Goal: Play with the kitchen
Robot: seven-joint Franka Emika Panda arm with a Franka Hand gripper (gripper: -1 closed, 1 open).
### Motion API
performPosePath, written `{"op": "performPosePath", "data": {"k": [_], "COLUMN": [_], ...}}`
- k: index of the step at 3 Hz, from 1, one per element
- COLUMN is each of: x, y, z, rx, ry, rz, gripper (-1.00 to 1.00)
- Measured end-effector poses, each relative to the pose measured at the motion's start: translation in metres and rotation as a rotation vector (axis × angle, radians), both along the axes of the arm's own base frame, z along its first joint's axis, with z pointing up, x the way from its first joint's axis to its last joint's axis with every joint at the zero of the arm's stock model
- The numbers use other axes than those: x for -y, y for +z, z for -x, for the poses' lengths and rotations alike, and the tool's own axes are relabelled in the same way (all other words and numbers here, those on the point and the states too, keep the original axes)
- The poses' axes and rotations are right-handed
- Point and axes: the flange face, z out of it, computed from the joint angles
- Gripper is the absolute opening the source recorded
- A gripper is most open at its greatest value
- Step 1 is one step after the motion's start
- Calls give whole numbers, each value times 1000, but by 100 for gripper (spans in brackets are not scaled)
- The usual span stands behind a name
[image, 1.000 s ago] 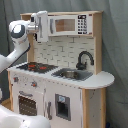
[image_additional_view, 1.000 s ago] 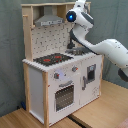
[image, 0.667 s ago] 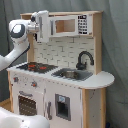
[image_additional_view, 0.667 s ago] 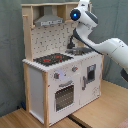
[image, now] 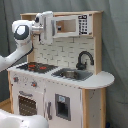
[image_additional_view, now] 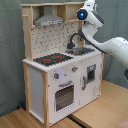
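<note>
The kitchen [image: 57, 75] stands upright on the wooden floor [image_additional_view: 100, 107], tall axis vertical, and fills the middle of both exterior views. Its top shelf runs horizontally, with the grey hood [image_additional_view: 48, 20] at one end and the microwave [image: 75, 26] at the other.

My arm reaches up to that shelf. In the first exterior view my fingers [image: 48, 27] sit at the microwave's 9 o'clock end. In the second exterior view the wrist [image_additional_view: 86, 12] is at the cabinet's 1 o'clock corner.

Finger state: closed; nothing visibly held.

Sink and faucet [image: 84, 59] lie toward 5 o'clock, the stovetop toward 7 o'clock, well below.

Judgement: the next move turns on the microwave, nearest part, along the shelf's long axis.
</note>
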Motion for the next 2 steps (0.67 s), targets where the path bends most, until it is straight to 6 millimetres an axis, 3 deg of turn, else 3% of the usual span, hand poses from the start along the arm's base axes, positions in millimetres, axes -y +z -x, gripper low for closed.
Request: {"op": "performPosePath", "data": {"k": [2], "x": [13], "y": [-10], "z": [23], "rx": [-15], "ry": [76], "rz": [-13], "gripper": [-100]}}
